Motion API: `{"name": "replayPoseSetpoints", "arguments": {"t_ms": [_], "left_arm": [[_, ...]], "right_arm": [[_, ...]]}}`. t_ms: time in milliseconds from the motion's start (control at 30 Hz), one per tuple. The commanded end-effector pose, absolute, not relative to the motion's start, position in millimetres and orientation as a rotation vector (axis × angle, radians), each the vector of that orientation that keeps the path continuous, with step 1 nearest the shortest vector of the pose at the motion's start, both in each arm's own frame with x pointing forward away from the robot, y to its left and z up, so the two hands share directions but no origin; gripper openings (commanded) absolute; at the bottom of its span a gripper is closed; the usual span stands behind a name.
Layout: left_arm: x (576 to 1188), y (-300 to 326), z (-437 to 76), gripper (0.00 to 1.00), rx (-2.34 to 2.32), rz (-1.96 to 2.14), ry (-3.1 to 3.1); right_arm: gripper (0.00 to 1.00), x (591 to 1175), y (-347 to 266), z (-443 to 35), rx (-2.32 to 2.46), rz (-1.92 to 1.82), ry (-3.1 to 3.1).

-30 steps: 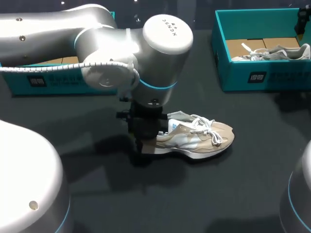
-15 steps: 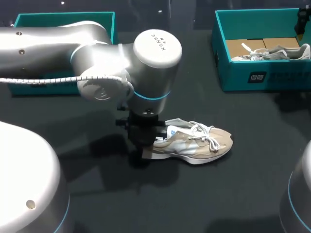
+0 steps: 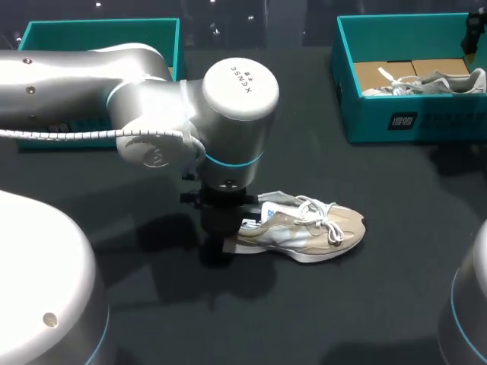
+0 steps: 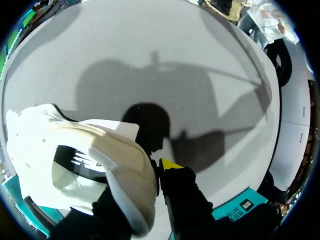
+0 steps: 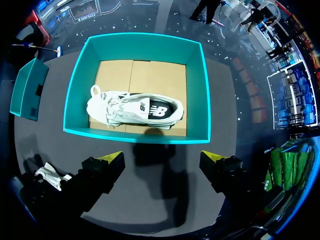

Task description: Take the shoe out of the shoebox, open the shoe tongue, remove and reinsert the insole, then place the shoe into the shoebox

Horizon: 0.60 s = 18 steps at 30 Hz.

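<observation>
Out of the teal cardboard shoebox [image 3: 99,26] at upper left, the beige lace-up sneaker [image 3: 312,232] lies mid-frame on the dark surface [image 3: 342,319], heel clamped in the left jaws. Tongue, insole and return seemingly remain. Right jaws stand apart, upper right.

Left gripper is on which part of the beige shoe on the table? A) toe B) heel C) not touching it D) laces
B: in the head view the left gripper holds the heel end of the beige shoe, with the laces and toe clear of it.
</observation>
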State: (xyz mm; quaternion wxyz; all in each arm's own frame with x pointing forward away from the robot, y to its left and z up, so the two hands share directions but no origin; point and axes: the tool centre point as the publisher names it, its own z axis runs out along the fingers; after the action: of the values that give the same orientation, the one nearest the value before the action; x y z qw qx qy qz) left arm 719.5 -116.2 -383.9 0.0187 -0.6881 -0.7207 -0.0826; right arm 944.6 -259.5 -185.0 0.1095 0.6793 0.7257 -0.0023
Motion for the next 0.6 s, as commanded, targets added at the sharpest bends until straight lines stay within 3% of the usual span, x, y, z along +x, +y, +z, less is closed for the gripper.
{"name": "replayPoseSetpoints", "arguments": {"t_ms": [33,300,367,600], "left_arm": [[718.3,-113.0,-386.5,0.00,-2.151,-0.250,-2.238],[717.6,-108.6,-393.1,0.00,-2.160,-0.256,-2.233],[717.8,-107.5,-393.7,0.07,-2.163,-0.256,-2.232],[718.7,-105.4,-388.0,0.50,-2.177,-0.237,-2.238]], "right_arm": [[1.00,944.6,-259.7,-185.0,1.997,-0.008,2.134],[1.00,944.6,-259.7,-185.0,1.997,-0.008,2.134],[1.00,944.6,-259.7,-185.0,1.997,-0.008,2.134],[1.00,944.6,-259.7,-185.0,1.997,-0.008,2.134]]}}
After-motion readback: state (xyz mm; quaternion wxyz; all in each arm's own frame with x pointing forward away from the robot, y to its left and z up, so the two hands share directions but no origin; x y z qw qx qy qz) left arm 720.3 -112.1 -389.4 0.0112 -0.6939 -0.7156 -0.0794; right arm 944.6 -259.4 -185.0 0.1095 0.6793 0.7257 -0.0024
